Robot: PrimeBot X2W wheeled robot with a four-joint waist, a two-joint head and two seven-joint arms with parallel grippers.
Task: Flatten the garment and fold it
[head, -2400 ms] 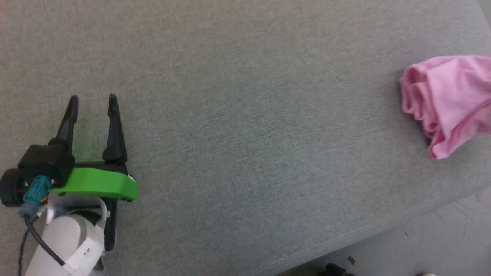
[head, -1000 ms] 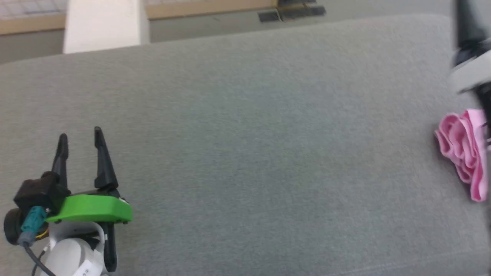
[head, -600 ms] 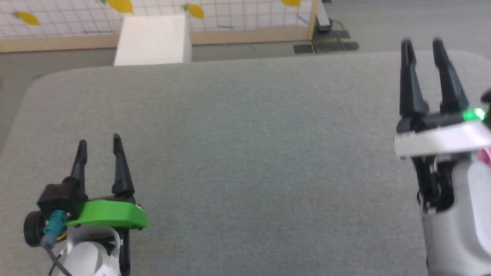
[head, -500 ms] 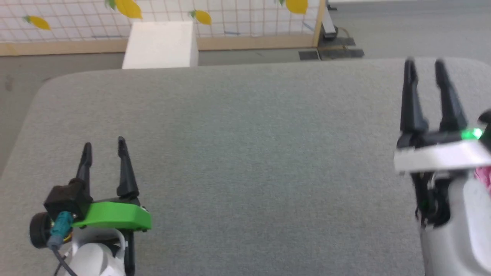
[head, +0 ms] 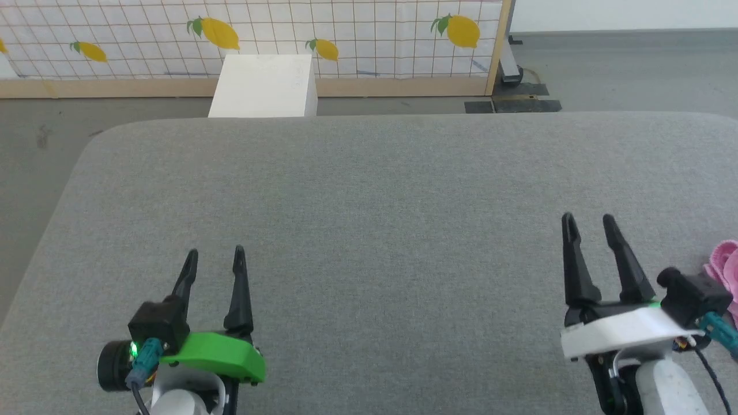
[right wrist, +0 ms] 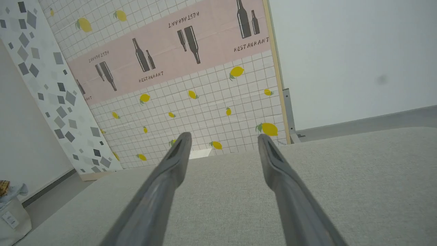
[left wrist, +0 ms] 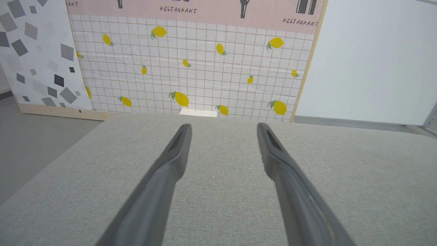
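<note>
While neither arm holds anything, the left gripper [head: 215, 252] hovers over the near left of the bench [head: 375, 190], its two fingers spread wide with bare grey cloth between them, as the left wrist view also shows. Past a long bare stretch of bench, the right gripper [head: 588, 219] hovers at the near right, its jaws just as wide and just as empty. Just beyond it, at the right edge of the head view, a folded pink corner of the garment [head: 722, 266] lies on the bench, partly behind that gripper's camera block and mostly cut off by the frame. The task looks to be at its end, since the garment lies folded in layers, set aside at the right. The next move probably calls for both grippers to draw back a little and close empty, leaving the garment where it lies. If moved again, thin cloth would likely drag and bunch on the weave, so a lift may serve better than a slide. The bench is covered in grey woven fabric, with rounded far corners. Behind it, from the left, are grey floor [head: 34, 150], a lemon panel [head: 375, 40] with a white box [head: 263, 86] before it, a wooden post [head: 499, 46], dark floor plates [head: 512, 106] and a plain pale wall [left wrist: 368, 61].
</note>
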